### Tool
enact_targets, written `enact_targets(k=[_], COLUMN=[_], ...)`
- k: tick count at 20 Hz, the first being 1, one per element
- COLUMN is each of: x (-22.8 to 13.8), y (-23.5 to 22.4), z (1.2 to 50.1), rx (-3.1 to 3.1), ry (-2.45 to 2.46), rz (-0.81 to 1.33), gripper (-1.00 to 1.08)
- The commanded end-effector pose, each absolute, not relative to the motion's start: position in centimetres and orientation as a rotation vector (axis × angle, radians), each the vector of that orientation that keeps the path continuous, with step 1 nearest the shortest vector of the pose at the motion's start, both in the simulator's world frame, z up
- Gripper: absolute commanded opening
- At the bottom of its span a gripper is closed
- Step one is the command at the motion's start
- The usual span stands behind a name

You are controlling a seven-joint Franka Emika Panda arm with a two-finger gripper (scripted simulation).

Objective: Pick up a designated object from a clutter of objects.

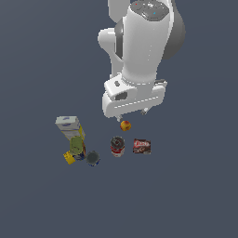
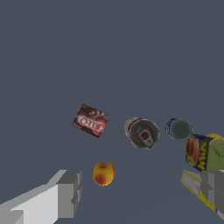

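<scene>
- Exterior view: the small flat dark-brown rectangular box with red-and-white lettering (image 1: 142, 146) lies face-up on the plain slate-grey floor (image 1: 42, 60), at the clutter's 3 o'clock edge, with bare floor beyond it toward 3 and 6 o'clock.
- Just beside it at 9 o'clock stands the red-and-white cylindrical can (image 1: 117, 146), apart from the box by a narrow gap. In my judgement this is the chief hazard: a finger coming down on that side could tip the can or wedge against it.
- The small round red-and-yellow fruit (image 1: 125, 125) sits at about 11 o'clock from the box, near the white arm's hand. It looks likely to roll if brushed on the descent.
- The grey two-finger pincer (image 2: 142, 192) hangs above the floor, spread wide and grasping nothing; in the wrist view one finger (image 2: 70, 192) shows near the fruit and the other near the yellow box (image 2: 197, 188), so it is not yet centred over the brown box (image 2: 90, 120).
- The box is thin and lies skewed to the fingers, so closing without turning the wrist may catch only a corner and let it spin or slip.
- Farther off toward 9 o'clock, the dark grey can (image 1: 93, 158), greenish can (image 1: 76, 145) and tall white-and-blue carton (image 1: 68, 124) seem too distant to interfere.
</scene>
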State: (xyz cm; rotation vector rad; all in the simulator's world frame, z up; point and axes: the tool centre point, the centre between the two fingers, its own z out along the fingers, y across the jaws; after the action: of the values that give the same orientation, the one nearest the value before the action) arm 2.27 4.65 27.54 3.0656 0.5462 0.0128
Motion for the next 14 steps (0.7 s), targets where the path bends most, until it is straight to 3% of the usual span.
enact_targets(k=[1,14], x=[2.6,3.4], y=[5.1,7.7], z=[26.0,17.8], rx=[3.038,2.831], ry=[0.661,1.272], rz=[0.008,-0.012], gripper=[1.0,1.0])
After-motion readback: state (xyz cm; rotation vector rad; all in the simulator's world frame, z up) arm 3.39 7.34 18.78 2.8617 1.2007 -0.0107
